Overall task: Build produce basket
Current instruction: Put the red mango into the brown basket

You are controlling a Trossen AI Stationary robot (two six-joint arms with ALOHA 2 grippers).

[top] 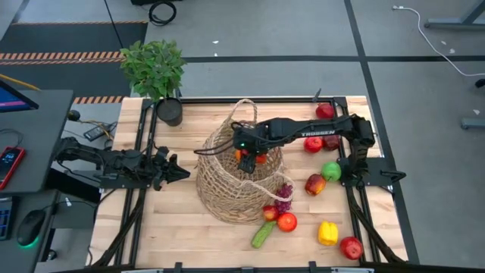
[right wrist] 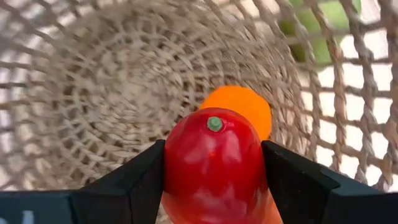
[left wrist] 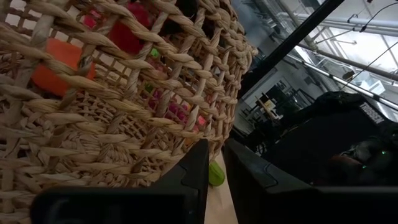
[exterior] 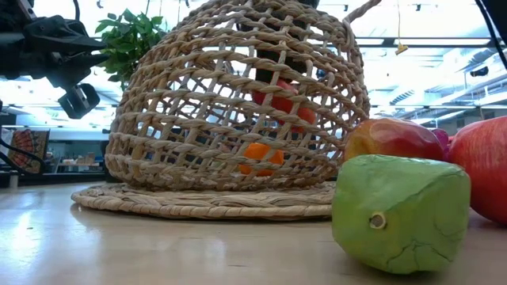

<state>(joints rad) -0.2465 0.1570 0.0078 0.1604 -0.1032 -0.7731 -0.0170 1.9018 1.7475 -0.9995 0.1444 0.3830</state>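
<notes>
The tan wicker basket (top: pixel 227 193) stands on its wide flat base at the table's middle. My right gripper (top: pixel 248 157) reaches down through its open top and is shut on a red toy fruit (right wrist: pixel 213 165) with a small green stem. Under it an orange (right wrist: pixel 239 104) lies on the basket floor (right wrist: pixel 124 93). More produce lies on the table to the basket's right: red apples (top: pixel 324 111), a green apple (top: pixel 331 171), purple grapes (top: pixel 283 197), a green cucumber (top: pixel 263 233) and a yellow pepper (top: pixel 327 233). My left gripper (top: pixel 178 171) waits left of the basket, slightly open and holding nothing. My right gripper pinches the red fruit between its two fingers (right wrist: pixel 140 180), one on each of two opposite sides (right wrist: pixel 174 168). The fingers come from above, slanting down into the basket. The fruit hangs clear above the basket floor, its stem end (right wrist: pixel 214 123) pointing toward the wrist.
A potted leafy plant (top: pixel 155 72) stands at the far left corner. Black frame rails (top: pixel 140 144) run along the table's left and right sides. Bare wood (top: pixel 151 227) lies near and left of the basket. A desk with a monitor (top: pixel 15 98) stands beyond the left edge.
</notes>
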